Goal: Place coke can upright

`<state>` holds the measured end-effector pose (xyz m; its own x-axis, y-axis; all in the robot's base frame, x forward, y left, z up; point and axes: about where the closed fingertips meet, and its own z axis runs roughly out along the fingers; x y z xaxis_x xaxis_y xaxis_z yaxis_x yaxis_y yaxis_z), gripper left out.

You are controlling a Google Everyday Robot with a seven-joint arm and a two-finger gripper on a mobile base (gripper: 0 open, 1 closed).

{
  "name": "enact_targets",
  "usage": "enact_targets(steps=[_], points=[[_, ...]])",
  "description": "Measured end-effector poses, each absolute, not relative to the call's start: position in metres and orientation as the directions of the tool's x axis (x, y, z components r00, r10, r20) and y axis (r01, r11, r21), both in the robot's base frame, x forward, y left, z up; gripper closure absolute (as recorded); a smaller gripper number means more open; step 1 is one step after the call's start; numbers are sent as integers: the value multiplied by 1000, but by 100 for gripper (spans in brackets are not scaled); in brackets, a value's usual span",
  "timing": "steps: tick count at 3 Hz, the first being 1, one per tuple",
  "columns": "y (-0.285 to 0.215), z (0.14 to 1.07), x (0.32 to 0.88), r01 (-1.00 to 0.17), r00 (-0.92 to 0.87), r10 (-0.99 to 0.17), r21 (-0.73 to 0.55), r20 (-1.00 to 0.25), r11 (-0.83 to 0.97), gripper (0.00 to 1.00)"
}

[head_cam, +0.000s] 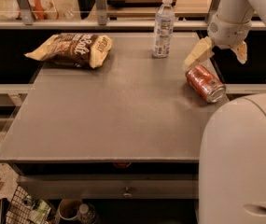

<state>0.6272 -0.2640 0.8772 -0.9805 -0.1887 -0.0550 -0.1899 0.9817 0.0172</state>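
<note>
The coke can (205, 82), red-orange with a silver end, lies on its side near the right edge of the grey table (109, 111). My gripper (218, 54) hangs just above and behind the can, open, with one cream finger (197, 54) to the can's upper left and the other finger (240, 52) to the right. It holds nothing and does not touch the can.
A clear water bottle (163, 27) with a white cap stands at the table's back, left of the gripper. A chip bag (72, 49) lies at the back left. My white arm body (242, 162) fills the lower right. A rail and shelf run behind the table.
</note>
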Motion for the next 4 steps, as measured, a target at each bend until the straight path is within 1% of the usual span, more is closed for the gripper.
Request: enact_targets(steps=[1, 3, 4], points=[[-260, 873, 626, -206, -978, -200, 106, -66, 973, 0], [-247, 862, 623, -250, -968, -245, 171, -52, 953, 0], [-245, 856, 621, -260, -966, -257, 189, -42, 947, 16]])
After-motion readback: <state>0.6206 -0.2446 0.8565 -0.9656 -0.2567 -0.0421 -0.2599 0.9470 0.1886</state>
